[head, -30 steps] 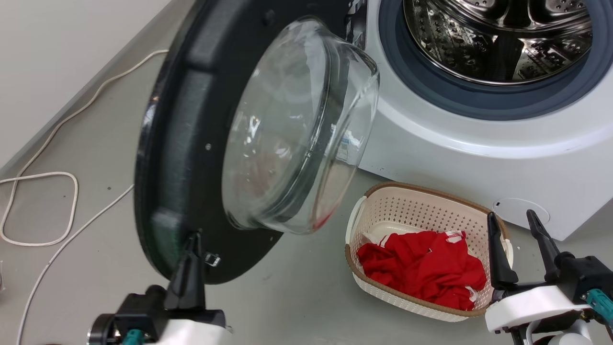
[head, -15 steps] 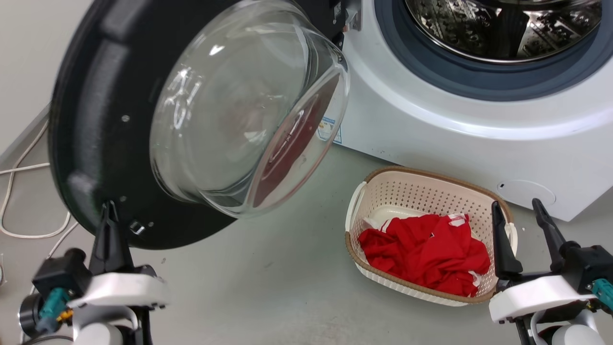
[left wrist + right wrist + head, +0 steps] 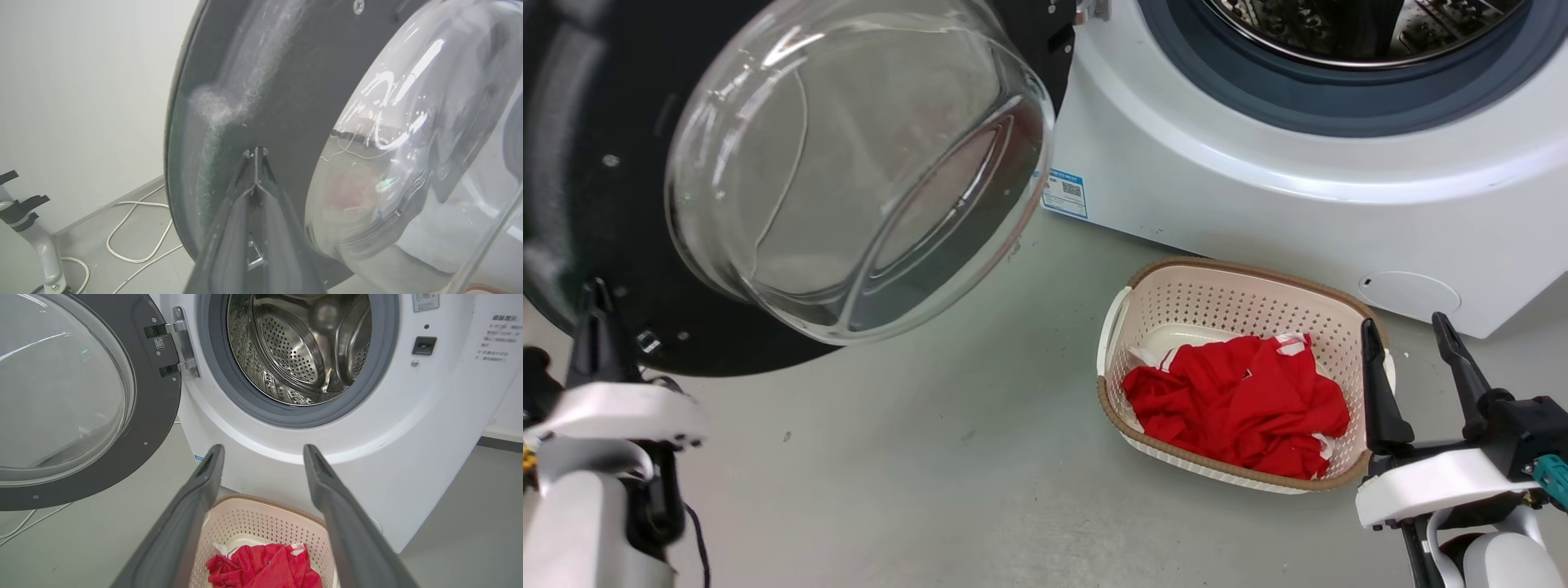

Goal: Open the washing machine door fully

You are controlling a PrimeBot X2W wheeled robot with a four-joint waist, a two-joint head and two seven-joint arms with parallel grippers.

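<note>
Left gripper (image 3: 255, 152), fingers pressed together, touches the door (image 3: 286, 81) just ahead; right gripper (image 3: 1401, 322) hangs spread above the basket (image 3: 1233, 306).

Washing machine door (image 3: 159, 400) stands wide; right gripper (image 3: 263, 448) splayed, basket (image 3: 265, 522) framed between.

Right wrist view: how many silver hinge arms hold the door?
2. Upper silver hinge arm and lower silver hinge arm, one above the other, run from the glossy black round door to the silver hinge plate on the white washing machine. None seems hidden.
</note>
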